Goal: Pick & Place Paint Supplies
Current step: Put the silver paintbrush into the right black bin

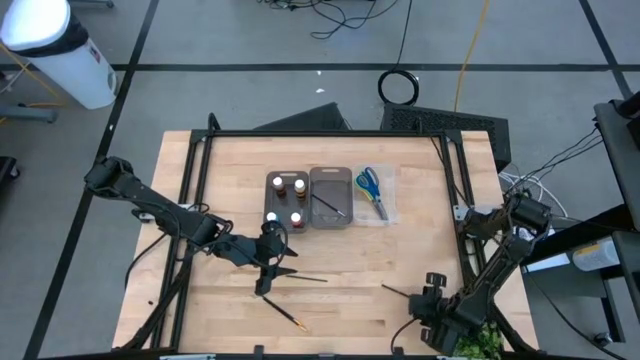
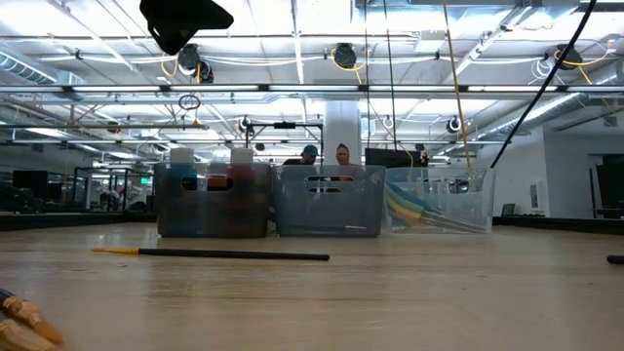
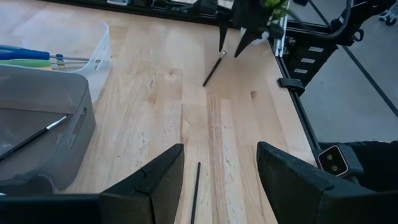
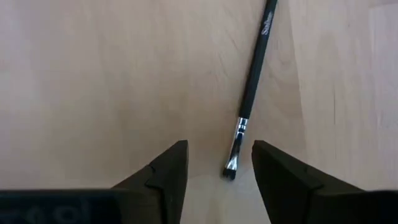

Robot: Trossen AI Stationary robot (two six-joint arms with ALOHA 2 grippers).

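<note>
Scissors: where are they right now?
In the high view, the scissors lie in the clear tray at the right end of the tray row, beside the grey tray.

Stood on a pale wooden surface [image 1: 330,290] edged by a black frame [image 1: 320,134]. Held three trays in a row near the far side: a grey tray [image 1: 285,199], a second grey tray [image 1: 330,197] touching it, and a clear tray [image 1: 374,194] just beside that. Appeared in the low view as three translucent bins side by side. Lay on a grey floor crossed by dark lines, with a white cylinder [image 1: 62,52] well apart at one corner, a black cable coil [image 1: 400,87] beyond the far edge, and a yellow cable [image 1: 467,55] near it. Showed two people [image 2: 327,154] behind the bins, under ceiling pipes and lights.
</note>
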